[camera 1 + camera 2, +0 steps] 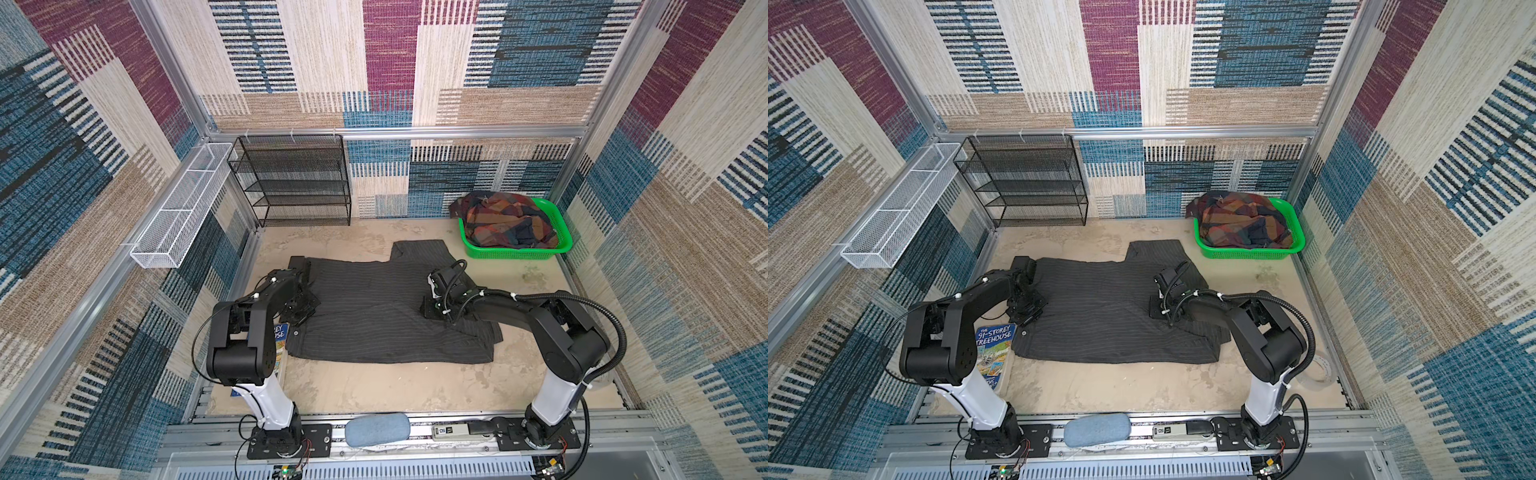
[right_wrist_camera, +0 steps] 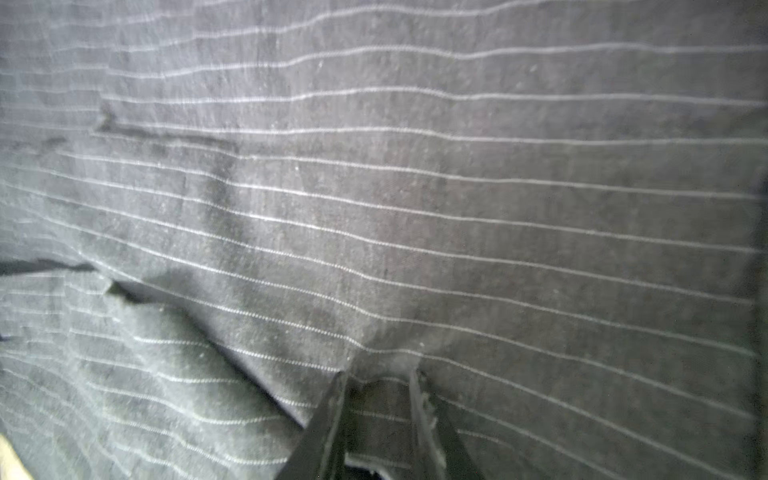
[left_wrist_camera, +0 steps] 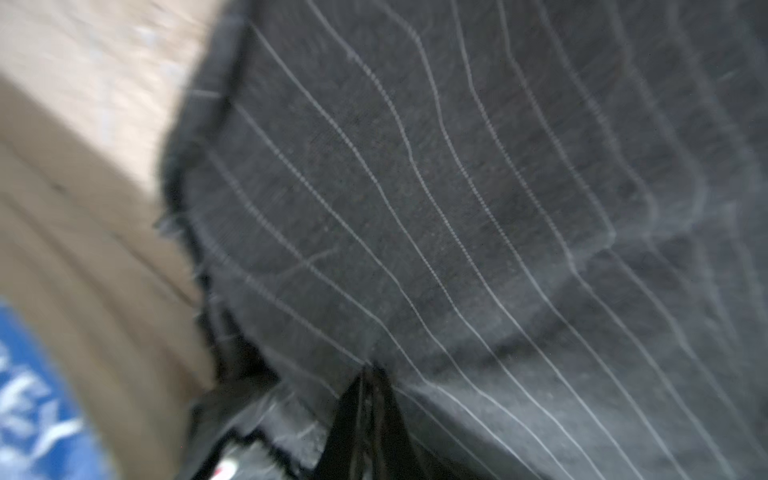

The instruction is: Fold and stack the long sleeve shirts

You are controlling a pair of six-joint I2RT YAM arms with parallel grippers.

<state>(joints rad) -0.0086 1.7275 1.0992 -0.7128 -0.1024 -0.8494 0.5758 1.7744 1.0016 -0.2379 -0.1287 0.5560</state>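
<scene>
Charcoal shirt (image 1: 374, 316) sits pinched at both sides: left fingers (image 3: 365, 419) nearly closed near its edge, right fingers (image 2: 326, 419) narrowly apart around a pucker. Best to lift both evenly, cloth taut.

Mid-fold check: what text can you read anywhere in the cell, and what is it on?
"THE 91-STOREY TREEHOUSE": cover of the book, lying by the grey shirt, in a top view.
Smaller print lower on that cover: too small to read.
Label on the small box at the front edge: too small to read.
White letters on the book in the left wrist view: too blurred to read.
</scene>
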